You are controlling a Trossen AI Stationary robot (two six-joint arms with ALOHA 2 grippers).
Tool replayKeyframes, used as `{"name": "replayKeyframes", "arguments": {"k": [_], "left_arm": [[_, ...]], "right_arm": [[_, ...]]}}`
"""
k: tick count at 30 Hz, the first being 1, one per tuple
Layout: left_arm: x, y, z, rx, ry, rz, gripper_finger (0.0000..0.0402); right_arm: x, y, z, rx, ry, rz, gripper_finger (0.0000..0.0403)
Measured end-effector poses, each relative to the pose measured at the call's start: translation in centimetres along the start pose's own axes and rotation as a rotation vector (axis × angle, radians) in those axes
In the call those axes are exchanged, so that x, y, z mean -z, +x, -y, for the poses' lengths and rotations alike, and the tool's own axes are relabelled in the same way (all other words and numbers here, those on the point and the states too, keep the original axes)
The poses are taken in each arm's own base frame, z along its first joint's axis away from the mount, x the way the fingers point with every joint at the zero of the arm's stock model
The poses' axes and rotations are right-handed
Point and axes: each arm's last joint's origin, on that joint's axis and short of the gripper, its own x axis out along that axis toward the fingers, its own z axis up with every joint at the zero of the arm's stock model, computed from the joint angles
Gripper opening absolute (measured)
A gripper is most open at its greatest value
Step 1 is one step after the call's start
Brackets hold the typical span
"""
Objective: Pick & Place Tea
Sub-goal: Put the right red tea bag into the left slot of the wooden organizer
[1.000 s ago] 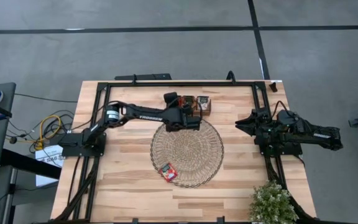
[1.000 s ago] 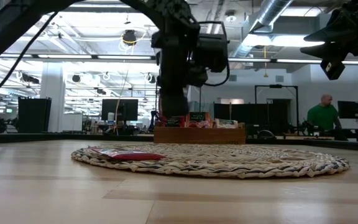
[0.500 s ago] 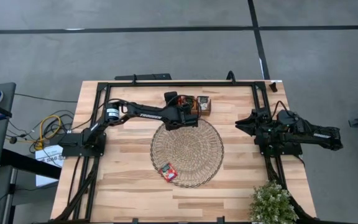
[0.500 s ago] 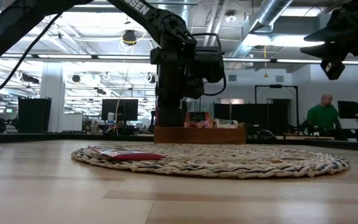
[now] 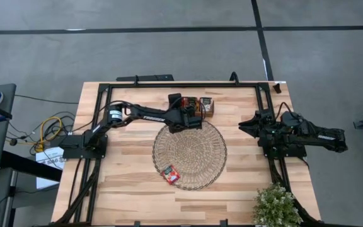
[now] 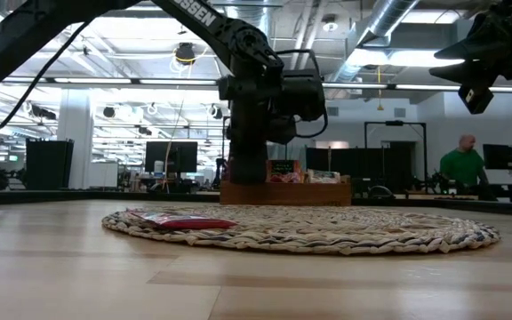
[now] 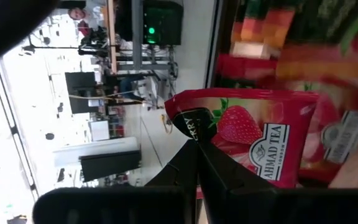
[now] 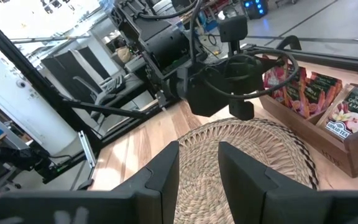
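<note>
A placing step is in hand. The left claw [image 5: 196,111] is seen at the wooden tray [image 5: 208,107] at the far side of the bench [image 5: 131,183], its fingers pressed fully together. In the left wrist view a red strawberry sachet [image 7: 253,146] stands just ahead of the fingertips [image 7: 197,152]; whether its edge is pinched cannot be told. More sachets [image 8: 316,93] are stood upright in the tray's compartments. One red sachet [image 5: 170,173] lies on the round woven mat [image 5: 190,154], near its front-left rim.

If a sachet is held, a lowering into the tray is judged to be called for next, then a release there.

The right claw [image 5: 243,126] is parked near the bench's right edge, its fingers partly parted and holding nothing.

Most of the mat is left open. The tray's wall and neighbouring sachets are judged the tight spots. A potted plant [image 5: 276,207] stands at the front-right corner, well apart from the path.
</note>
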Motion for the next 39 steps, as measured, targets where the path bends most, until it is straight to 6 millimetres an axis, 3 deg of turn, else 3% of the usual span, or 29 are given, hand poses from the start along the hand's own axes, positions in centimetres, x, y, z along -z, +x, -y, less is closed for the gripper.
{"name": "replayKeyframes", "arguments": {"k": [23,31,39], "left_arm": [[-0.3,0.0,0.7,0.007,-0.025,0.014,0.0000],[1.2,0.5,2.3,0.001,0.066,-0.011,0.0000],[0.9,0.5,2.5,0.014,0.013,0.002,0.0000]], "right_arm": [[0.0,0.0,0.0,-0.003,0.001,0.004,0.0103],[0.0,0.0,0.0,-0.003,0.001,0.004,0.0103],[0.0,0.0,0.0,-0.003,0.001,0.004,0.0103]]}}
